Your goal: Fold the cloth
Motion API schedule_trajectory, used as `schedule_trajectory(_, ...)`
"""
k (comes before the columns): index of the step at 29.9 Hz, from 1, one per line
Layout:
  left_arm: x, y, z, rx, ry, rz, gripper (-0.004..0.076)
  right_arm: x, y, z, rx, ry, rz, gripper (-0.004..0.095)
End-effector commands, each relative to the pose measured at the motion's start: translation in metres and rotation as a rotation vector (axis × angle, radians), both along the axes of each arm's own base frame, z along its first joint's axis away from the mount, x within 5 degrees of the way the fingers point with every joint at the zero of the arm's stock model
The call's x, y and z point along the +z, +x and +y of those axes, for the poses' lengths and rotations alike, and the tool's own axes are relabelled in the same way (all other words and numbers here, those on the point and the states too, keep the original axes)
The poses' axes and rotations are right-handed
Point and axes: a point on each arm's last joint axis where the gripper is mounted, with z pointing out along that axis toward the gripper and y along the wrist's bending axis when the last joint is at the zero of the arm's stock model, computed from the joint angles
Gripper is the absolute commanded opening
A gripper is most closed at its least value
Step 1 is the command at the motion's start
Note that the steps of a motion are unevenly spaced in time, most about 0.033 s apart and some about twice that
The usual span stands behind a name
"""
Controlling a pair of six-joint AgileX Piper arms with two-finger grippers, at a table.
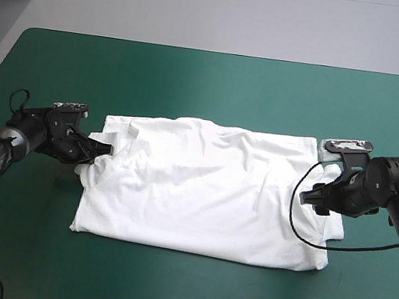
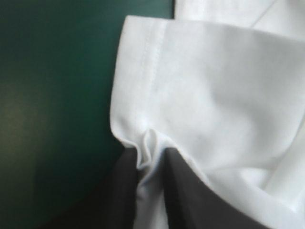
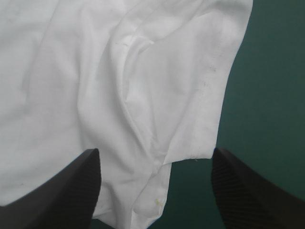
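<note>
T-shirt (image 1: 208, 189): white, short-sleeved, spread flat and wrinkled mid-bench (image 1: 217, 84). Left hand (image 1: 105, 148): your arm lies low, reaching in from the bench's left side, with the black fingers clenched on a pinch of sleeve edge. Right hand (image 1: 312, 198): you have it low at the opposite sleeve, fingers partly open, the sleeve's corner between them.

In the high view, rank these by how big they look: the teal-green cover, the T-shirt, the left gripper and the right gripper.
1. teal-green cover
2. T-shirt
3. left gripper and right gripper: these look about alike, so I won't rank them.
</note>
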Motion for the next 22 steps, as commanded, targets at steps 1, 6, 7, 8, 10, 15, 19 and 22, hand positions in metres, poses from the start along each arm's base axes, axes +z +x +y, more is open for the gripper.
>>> schedule_trajectory(1, 0.004, 0.000, -0.003, -0.004, -0.029, -0.012, 0.0021, 0.017, -0.002, -0.002, -0.006, 0.015, -0.075, 0.0606)
schedule_trajectory(6, 0.011, -0.001, -0.001, -0.012, -0.007, -0.046, -0.0010, 0.016, -0.002, -0.002, -0.006, 0.014, -0.071, 0.0606)
schedule_trajectory(7, 0.014, -0.001, -0.001, -0.013, 0.001, -0.056, -0.0010, 0.016, -0.002, -0.002, -0.006, 0.014, -0.071, 0.0606)
schedule_trajectory(8, 0.019, -0.002, 0.000, -0.013, 0.010, -0.075, -0.0010, 0.016, -0.002, -0.002, -0.006, 0.014, -0.071, 0.0605)
schedule_trajectory(10, 0.029, -0.006, 0.001, 0.004, 0.011, -0.108, -0.0010, 0.016, -0.002, -0.002, -0.006, 0.014, -0.071, 0.0605)
schedule_trajectory(15, 0.061, -0.021, 0.005, 0.072, 0.035, -0.197, -0.0010, 0.017, -0.001, -0.001, -0.006, 0.017, -0.087, 0.0604)
schedule_trajectory(19, 0.085, -0.034, 0.007, 0.117, 0.025, -0.275, -0.0010, 0.017, -0.001, -0.001, -0.006, 0.018, -0.094, 0.0589)
schedule_trajectory(22, 0.100, -0.042, 0.004, 0.132, -0.013, -0.335, -0.0010, 0.018, 0.000, -0.001, -0.006, 0.019, -0.099, 0.0579)
